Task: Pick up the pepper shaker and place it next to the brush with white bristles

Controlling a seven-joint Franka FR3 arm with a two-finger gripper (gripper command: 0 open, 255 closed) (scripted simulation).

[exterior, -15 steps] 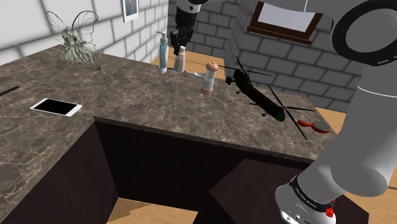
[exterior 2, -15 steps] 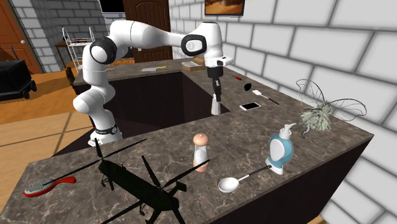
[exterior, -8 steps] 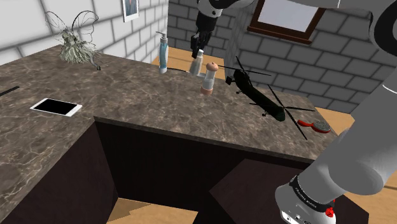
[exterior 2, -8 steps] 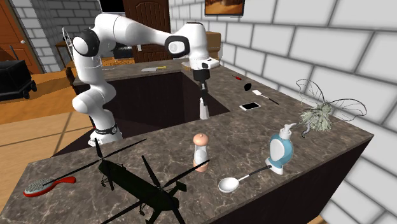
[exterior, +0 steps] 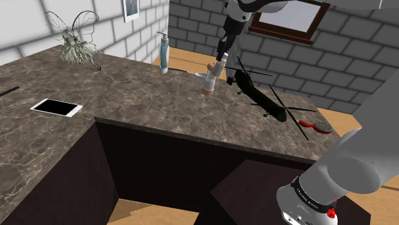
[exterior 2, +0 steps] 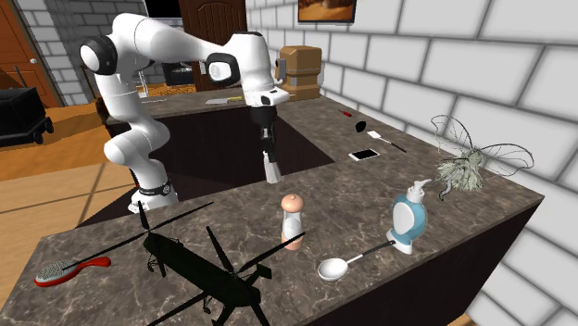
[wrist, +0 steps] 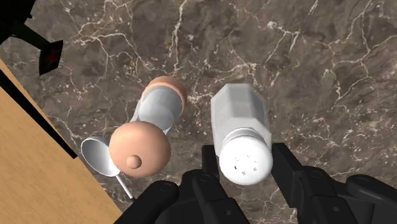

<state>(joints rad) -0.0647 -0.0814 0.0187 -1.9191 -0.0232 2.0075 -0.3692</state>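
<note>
Here the gripper (wrist: 245, 160) pinches the pepper shaker (wrist: 238, 121), faceted and pale with a round perforated cap, well above the veined marble counter (wrist: 318, 63), beside a peach-domed bottle (wrist: 141, 147).

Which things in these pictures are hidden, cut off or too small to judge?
Shoulder view: bristles of the brush, too small to tell their colour.
Wrist view: base of the shaker, hidden behind its own body, clasped by the gripper.
Second exterior view: rotor blades of the helicopter, cut off by the bottom edge.
</note>
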